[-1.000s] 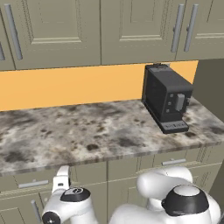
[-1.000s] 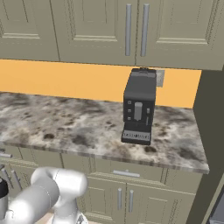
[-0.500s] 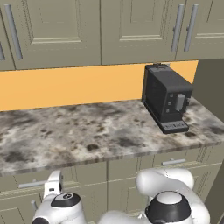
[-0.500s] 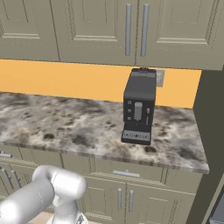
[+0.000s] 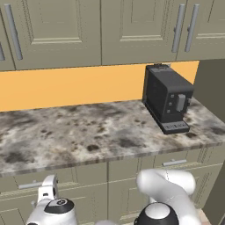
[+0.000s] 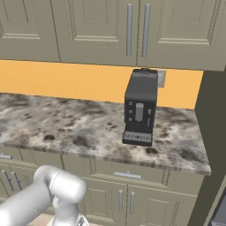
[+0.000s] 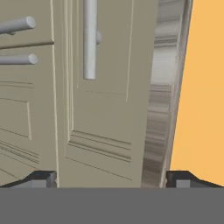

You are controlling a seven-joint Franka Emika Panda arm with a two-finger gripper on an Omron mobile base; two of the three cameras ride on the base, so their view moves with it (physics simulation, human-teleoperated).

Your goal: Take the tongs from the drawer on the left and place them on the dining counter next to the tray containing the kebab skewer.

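Closed drawer (image 5: 37, 183) under granite counter (image 5: 88, 132)

Even, flat rendered light is filling all 3 views; the coffee machine (image 5: 168, 98) is casting no visible shadow on the counter (image 5: 88, 132), and nothing is glaring or blurring.

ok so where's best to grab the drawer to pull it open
By its bar handle, coming straight at the drawer from the front. The bar stands proud of the front on a post, so the open end effector can close across it.
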